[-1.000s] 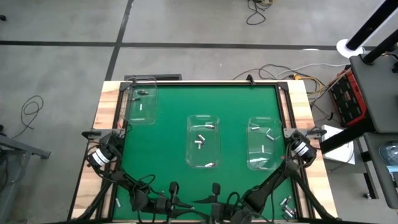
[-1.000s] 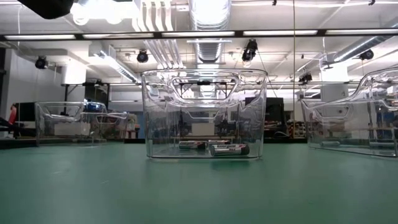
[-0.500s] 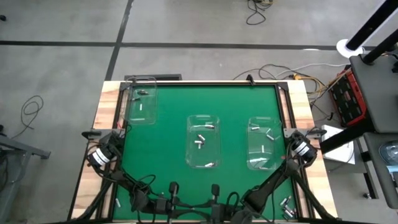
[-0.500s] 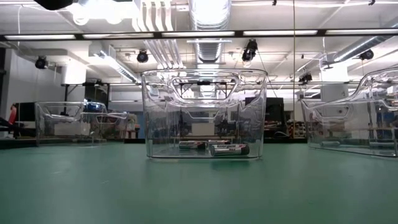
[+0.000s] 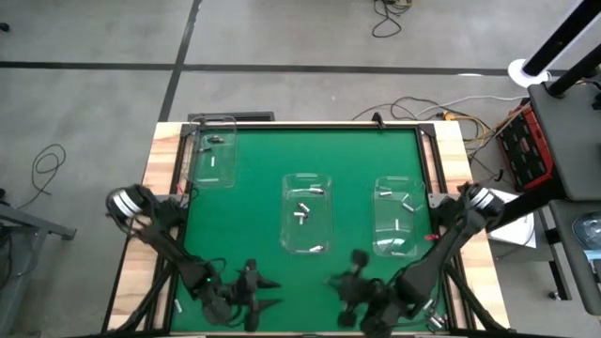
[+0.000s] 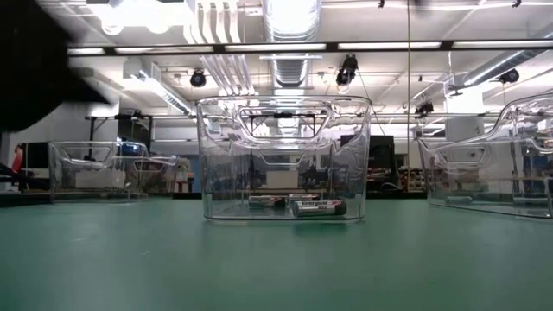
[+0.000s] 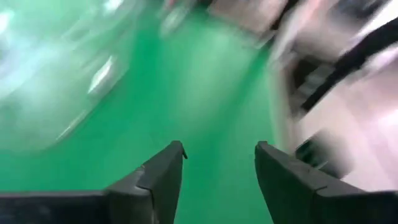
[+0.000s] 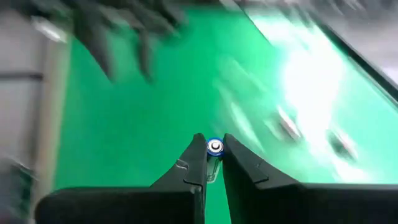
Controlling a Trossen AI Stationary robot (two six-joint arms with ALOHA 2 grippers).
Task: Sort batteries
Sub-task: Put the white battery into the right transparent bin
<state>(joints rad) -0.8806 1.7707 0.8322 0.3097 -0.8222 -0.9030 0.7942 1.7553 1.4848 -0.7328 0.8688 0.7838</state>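
A: How should the step in hand be carried out?

B: It is judged that a battery (image 8: 215, 147) is being carried toward a bin. In the right wrist view it is seen end-on, pinched between the tips of the right gripper (image 8: 211, 158), whose fingers are closed almost together on it. A steady grip is called for, and the release is best made low over the right bin (which bin suits this length cannot be told).

A: And the other tool?

B: The left gripper (image 7: 219, 155) is held wide open with nothing between its fingers; only green mat is seen there. In the high view it sits at the lower left of centre (image 5: 252, 286), while the right gripper lies at the lower right of centre (image 5: 355, 282). Care would be wise so that the two arms are kept apart near the bottom edge.

A: What is held in the containers, going left to right?

B: In the high view, the left bin (image 5: 212, 158) stands at the upper left corner of the green table (image 5: 254, 225), and two or so small silvery cylinders are made out in it. The middle bin (image 5: 308, 213) is placed at the frame's centre, with roughly four batteries (image 5: 302, 210) scattered on its floor (they are also seen lying flat in the low view (image 6: 318, 207)). The right bin (image 5: 399, 217) stands toward the right edge of the mat, and several more are seen inside.

A: Are any left outside?

B: A few small cylinders (image 5: 434, 310) appear at the lower right, on the mat.
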